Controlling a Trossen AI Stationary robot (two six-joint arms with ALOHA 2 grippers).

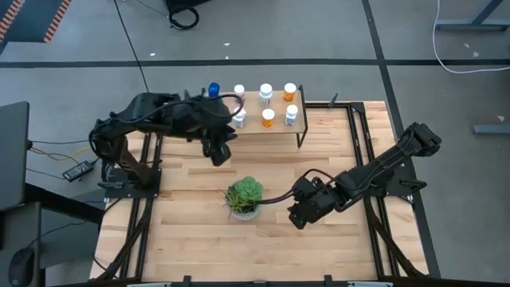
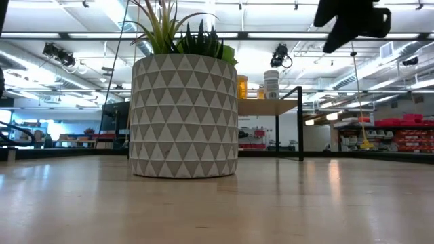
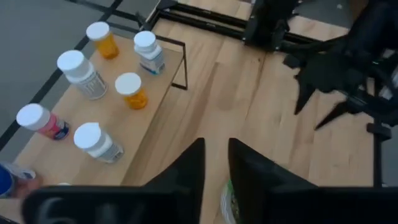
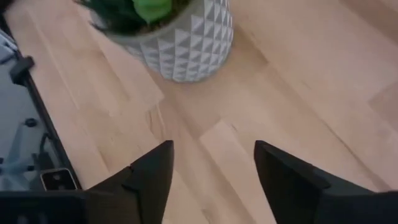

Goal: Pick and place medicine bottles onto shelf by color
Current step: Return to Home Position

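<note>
Hanging above the wooden table (image 1: 335, 239), the left gripper (image 1: 221, 155) was just beside one corner of the shelf (image 1: 253, 107). Its two fingers (image 3: 189, 171) stood only a little apart, with nothing between them. Ahead of this gripper, eight medicine bottles (image 3: 96, 142) stood upright on the shelf in two rows. Closest to it was a mostly hidden bottle, then a white bottle (image 1: 239, 119), an orange bottle (image 1: 268, 118) and a second white bottle (image 1: 292, 115). In the row farther from the gripper were a blue bottle (image 1: 213, 90), a pinkish bottle (image 1: 239, 92), a third white bottle (image 1: 265, 93) and a second orange bottle (image 1: 289, 92). The bottles were apart from each other, and none touched the gripper. The right gripper (image 1: 296, 217) was well apart from the shelf, over the table, with its fingers (image 4: 149, 177) wide apart and empty. Near its tips, on the side toward the left arm, was a potted plant (image 1: 244, 195) in a pot with a triangle pattern.
</note>
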